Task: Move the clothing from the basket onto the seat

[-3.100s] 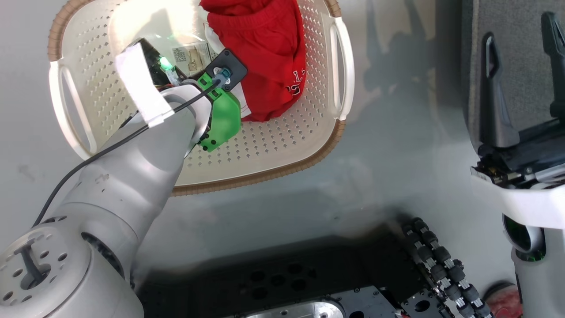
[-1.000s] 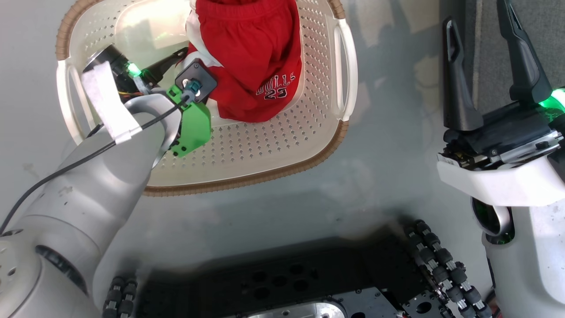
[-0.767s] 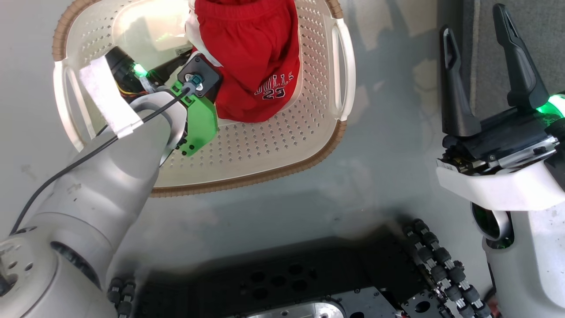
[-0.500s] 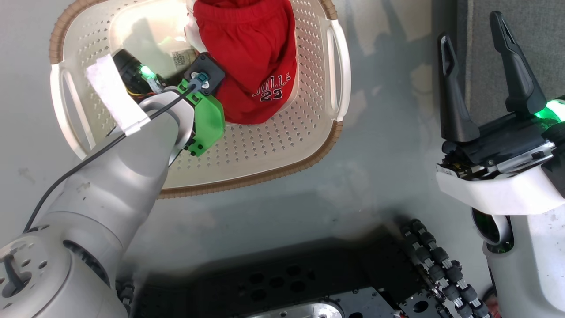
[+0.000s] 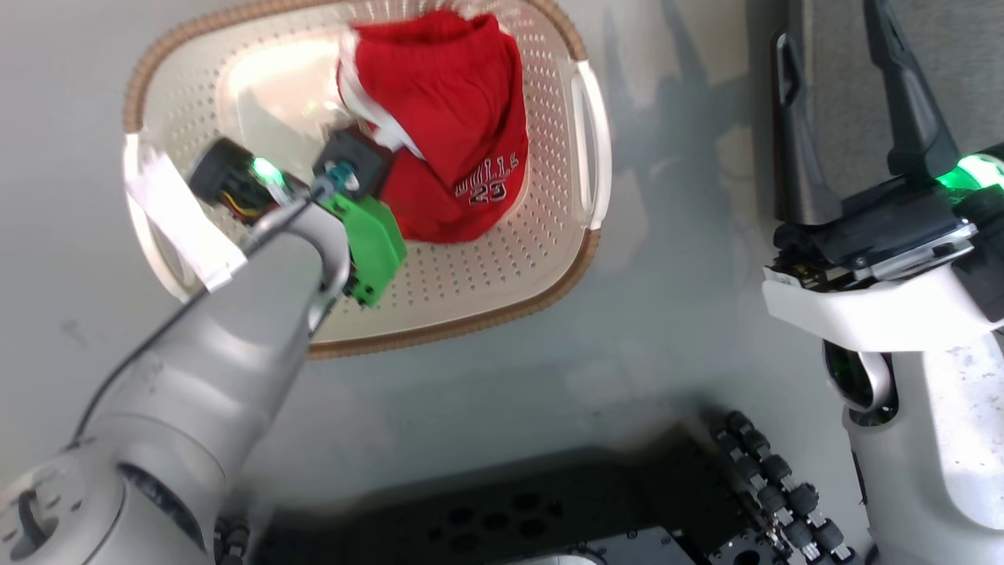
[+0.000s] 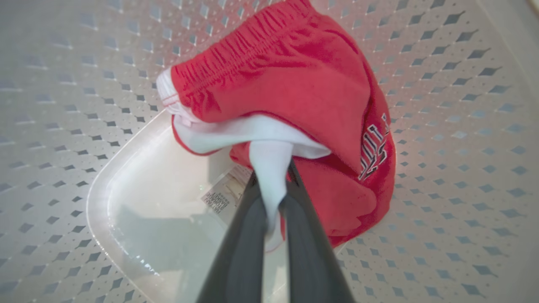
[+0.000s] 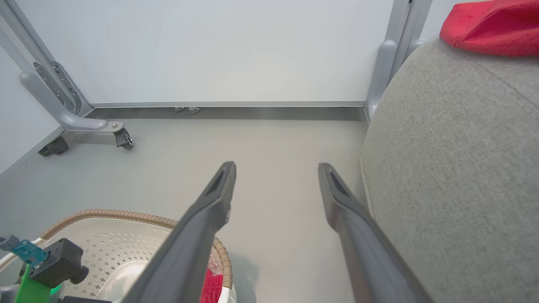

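You've got a smooth pale grey floor (image 5: 667, 329) here, a bit shiny, with soft shadows and lighter patches across it. In the right wrist view there's a plain white wall (image 7: 219, 50) with a grey baseboard (image 7: 227, 112) along the bottom. A grey metal frame leg (image 7: 63, 113) on a caster (image 7: 123, 138) sits at that view's left, and a grey upright post (image 7: 385, 71) on its right.
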Tool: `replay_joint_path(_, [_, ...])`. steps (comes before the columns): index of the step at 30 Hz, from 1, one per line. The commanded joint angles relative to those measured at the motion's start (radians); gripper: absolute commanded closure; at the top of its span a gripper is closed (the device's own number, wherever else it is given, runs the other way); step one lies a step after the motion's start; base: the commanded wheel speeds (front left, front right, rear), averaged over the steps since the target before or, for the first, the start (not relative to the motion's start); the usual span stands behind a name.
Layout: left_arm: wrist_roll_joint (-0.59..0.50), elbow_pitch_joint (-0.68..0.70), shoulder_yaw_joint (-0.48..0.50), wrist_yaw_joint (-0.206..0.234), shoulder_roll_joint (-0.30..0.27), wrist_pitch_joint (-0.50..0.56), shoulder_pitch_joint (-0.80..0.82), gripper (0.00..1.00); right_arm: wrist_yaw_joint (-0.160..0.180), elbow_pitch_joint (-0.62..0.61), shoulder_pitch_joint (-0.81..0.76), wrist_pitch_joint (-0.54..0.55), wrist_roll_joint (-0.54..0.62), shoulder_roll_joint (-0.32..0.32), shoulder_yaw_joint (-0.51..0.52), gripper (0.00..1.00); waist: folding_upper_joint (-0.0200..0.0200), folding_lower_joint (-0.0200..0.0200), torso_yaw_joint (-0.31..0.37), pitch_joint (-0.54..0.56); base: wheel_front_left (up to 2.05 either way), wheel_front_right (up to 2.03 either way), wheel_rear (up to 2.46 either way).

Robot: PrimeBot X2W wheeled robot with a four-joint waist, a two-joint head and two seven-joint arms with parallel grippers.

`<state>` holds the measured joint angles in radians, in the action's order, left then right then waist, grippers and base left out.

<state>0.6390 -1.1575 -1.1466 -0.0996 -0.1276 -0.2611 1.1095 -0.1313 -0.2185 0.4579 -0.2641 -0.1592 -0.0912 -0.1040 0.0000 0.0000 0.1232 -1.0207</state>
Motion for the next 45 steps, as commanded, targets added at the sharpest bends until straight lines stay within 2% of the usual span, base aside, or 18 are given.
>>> replay_joint_path(1, [-0.005, 0.030, 0.014, 0.015, -0.009, -0.005, -0.028, 1.00, 0.001, 0.013, -0.013, -0.001, 0.000, 0.000, 0.000, 0.00, 0.0000, 0.0000, -0.021, 0.110, 0.00, 0.00, 0.00])
replay_joint_path(17, [-0.158, 0.452, 0.261, 0.170, -0.113, -0.004, -0.458, 1.00, 0.001, 0.208, -0.218, -0.001, -0.026, 0.033, -0.068, 0.00, 0.0000, 0.0000, -0.028, 0.617, 0.00, 0.00, 0.00])
replay_joint_path(26, [-0.221, 0.630, 0.382, 0.214, -0.152, -0.005, -0.645, 1.00, 0.001, 0.301, -0.341, 0.000, -0.044, 0.034, -0.112, 0.00, 0.0000, 0.0000, -0.018, 0.859, 0.00, 0.00, 0.00])
replay_joint_path(36, [-0.251, 0.759, 0.435, 0.227, -0.179, -0.005, -0.735, 1.00, 0.001, 0.340, -0.431, -0.001, -0.041, 0.019, -0.150, 0.00, 0.0000, 0.0000, -0.015, 0.988, 0.00, 0.00, 0.00])
replay_joint_path(45, [-0.239, 0.859, 0.440, 0.219, -0.187, -0.003, -0.765, 1.00, 0.001, 0.356, -0.449, -0.001, -0.038, 0.007, -0.195, 0.00, 0.0000, 0.0000, -0.006, 1.040, 0.00, 0.00, 0.00])
